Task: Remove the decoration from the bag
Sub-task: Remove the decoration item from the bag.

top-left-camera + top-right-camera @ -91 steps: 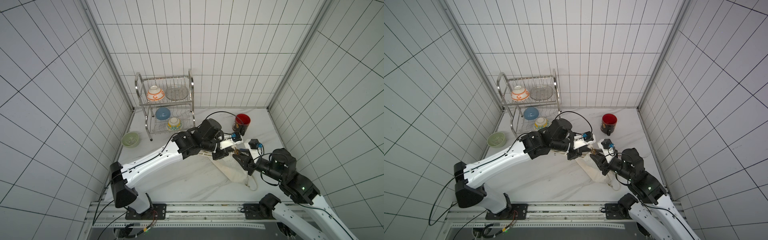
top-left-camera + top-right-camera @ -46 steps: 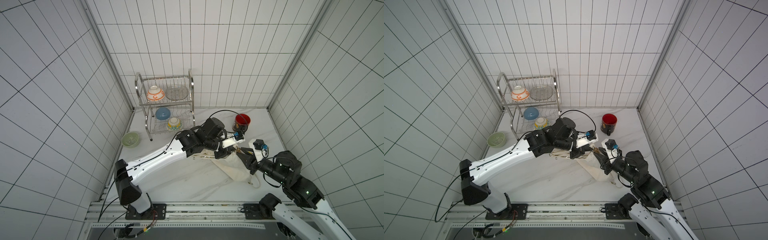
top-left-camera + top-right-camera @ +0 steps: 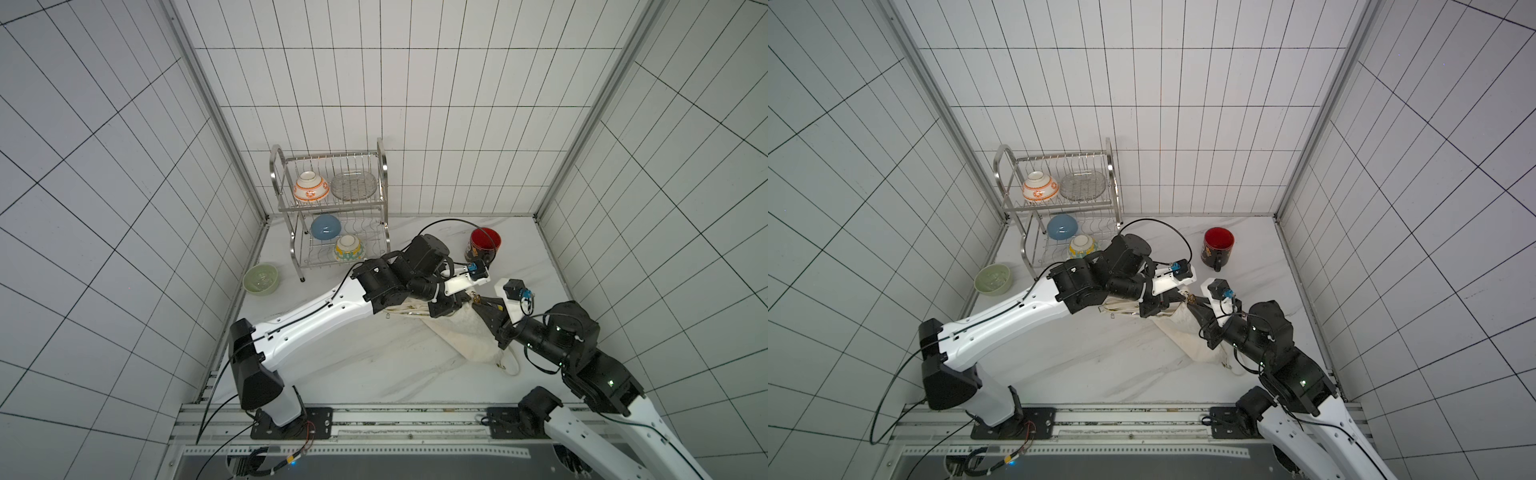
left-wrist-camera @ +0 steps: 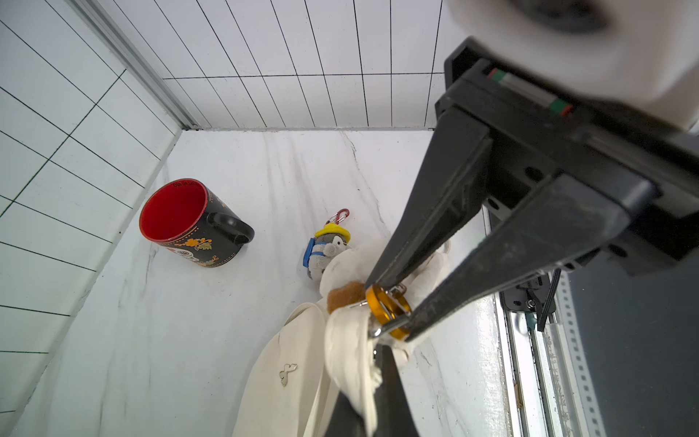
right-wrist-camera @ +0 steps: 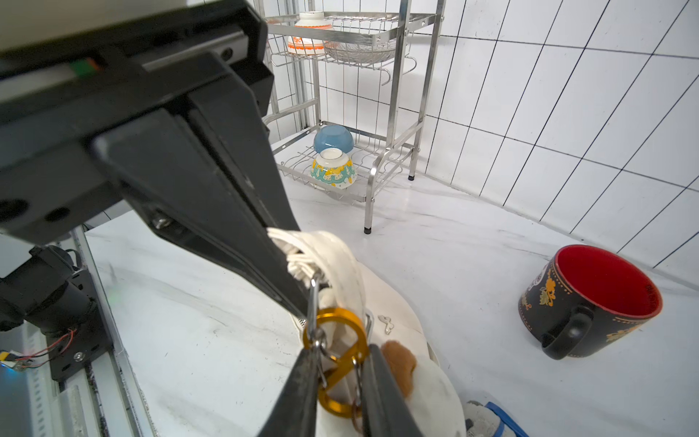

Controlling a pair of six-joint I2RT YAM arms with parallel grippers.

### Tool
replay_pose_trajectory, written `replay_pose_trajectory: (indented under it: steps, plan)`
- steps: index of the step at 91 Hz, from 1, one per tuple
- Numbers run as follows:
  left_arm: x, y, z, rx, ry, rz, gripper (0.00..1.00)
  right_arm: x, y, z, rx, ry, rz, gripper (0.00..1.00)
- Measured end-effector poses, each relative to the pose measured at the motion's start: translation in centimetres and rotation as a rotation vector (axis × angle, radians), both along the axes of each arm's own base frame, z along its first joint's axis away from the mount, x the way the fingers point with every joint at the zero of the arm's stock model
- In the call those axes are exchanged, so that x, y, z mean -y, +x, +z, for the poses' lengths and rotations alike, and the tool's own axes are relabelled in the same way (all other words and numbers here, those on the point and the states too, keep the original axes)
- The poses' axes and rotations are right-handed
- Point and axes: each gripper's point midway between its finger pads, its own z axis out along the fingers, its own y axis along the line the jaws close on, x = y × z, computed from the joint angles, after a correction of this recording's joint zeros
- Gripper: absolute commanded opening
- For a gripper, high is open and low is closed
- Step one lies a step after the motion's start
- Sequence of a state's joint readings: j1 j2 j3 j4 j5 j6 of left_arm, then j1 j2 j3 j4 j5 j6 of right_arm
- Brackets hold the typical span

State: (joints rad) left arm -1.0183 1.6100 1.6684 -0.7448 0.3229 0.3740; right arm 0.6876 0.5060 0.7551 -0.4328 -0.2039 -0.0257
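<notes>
Bag (image 3: 469,340) top pinched in left fingers (image 5: 246,227) — carabiner (image 5: 336,352) gripped by right fingers (image 5: 299,393).

My left gripper (image 4: 378,365) pinches cream bag (image 4: 287,363). My right gripper (image 4: 390,307) clamps gold carabiner (image 4: 379,302) on it. Beside bag, penguin charm (image 4: 327,249) lies on marble table (image 4: 181,333); black mug (image 4: 185,221) stands apart.

You had four bowls: orange-patterned bowl (image 3: 311,188), blue bowl (image 3: 326,227), yellow-teal bowl (image 3: 350,248), green bowl (image 3: 260,279); one glass dish (image 3: 354,186), one mug (image 3: 484,243), one rack (image 5: 369,196), one bag (image 3: 465,336); two charms: penguin charm (image 4: 327,248), brown-patched charm (image 4: 342,297).
</notes>
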Motion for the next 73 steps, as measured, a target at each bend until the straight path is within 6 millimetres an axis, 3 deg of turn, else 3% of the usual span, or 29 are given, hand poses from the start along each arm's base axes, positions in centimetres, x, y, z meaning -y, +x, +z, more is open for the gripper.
replay_pose_trajectory:
  steps: [38, 73]
  plan:
    - [0.0, 0.0, -0.1, 0.007, 0.002, -0.006, 0.0, 0.1, 0.1, 0.3, -0.002, 0.018, -0.015, 0.05]
    - [-0.6, -1.4, -0.8, 0.022, 0.0, -0.053, 0.0, 0.5, 0.3, 0.7, -0.001, 0.046, -0.044, 0.04]
